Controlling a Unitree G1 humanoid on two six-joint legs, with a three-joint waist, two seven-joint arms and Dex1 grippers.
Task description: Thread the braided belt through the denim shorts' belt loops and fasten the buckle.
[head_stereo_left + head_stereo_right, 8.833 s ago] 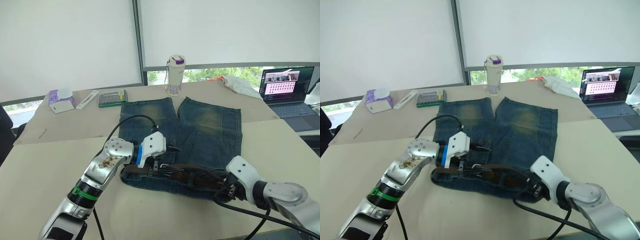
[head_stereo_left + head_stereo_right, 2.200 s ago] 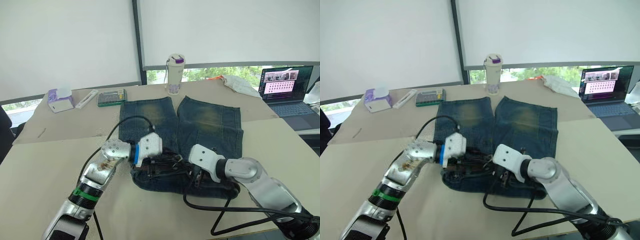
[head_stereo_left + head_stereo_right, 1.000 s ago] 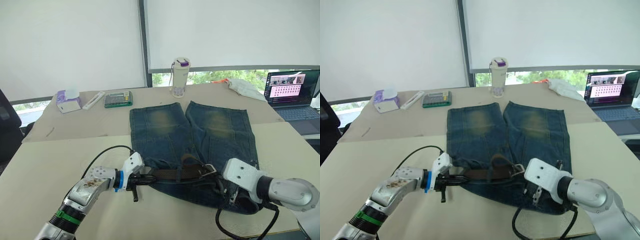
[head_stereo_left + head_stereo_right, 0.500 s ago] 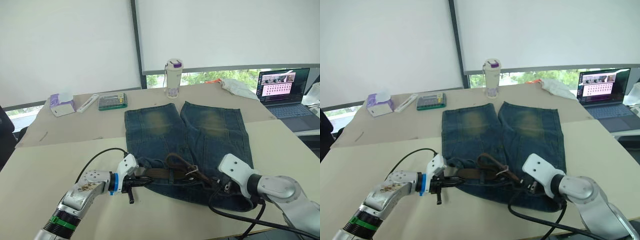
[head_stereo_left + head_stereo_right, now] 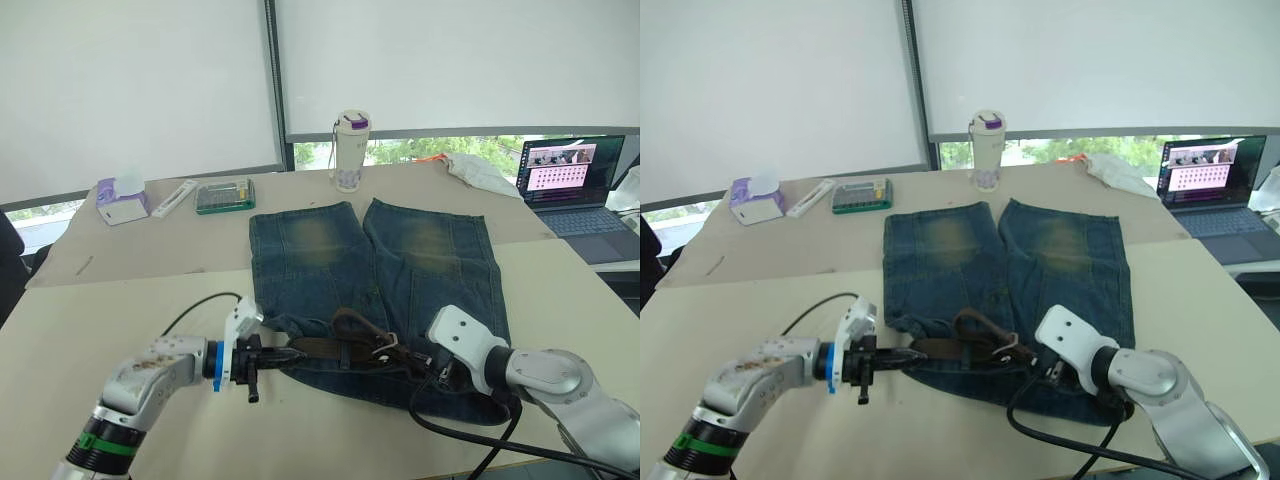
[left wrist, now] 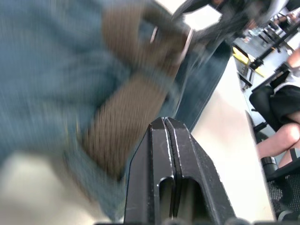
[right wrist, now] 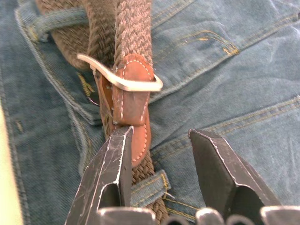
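The denim shorts [image 5: 370, 250] lie flat, legs pointing away from me. The braided belt [image 5: 335, 348] runs along the near waistband and humps up in a loop at its middle. My left gripper [image 5: 285, 353] sits at the belt's left end with its fingers [image 6: 164, 140] together and the brown weave [image 6: 126, 122] just beyond the tips. My right gripper [image 7: 159, 133] stands open over the waistband, one finger [image 7: 110, 164] resting by the leather tab under the silver buckle [image 7: 119, 79]. Denim belt loops [image 7: 56, 18] cross the strap.
At the table's far side stand a bottle [image 5: 351, 150], a green box [image 5: 224, 195], a tissue box [image 5: 120, 200] and a white cloth [image 5: 480, 172]. A laptop [image 5: 570, 180] is open at the far right. A seated person's legs [image 6: 286, 136] are beside the table.
The right gripper's fingers have spread apart by the buckle. The left gripper has drawn back a little to the left at the belt's end. The head views have shifted slightly.
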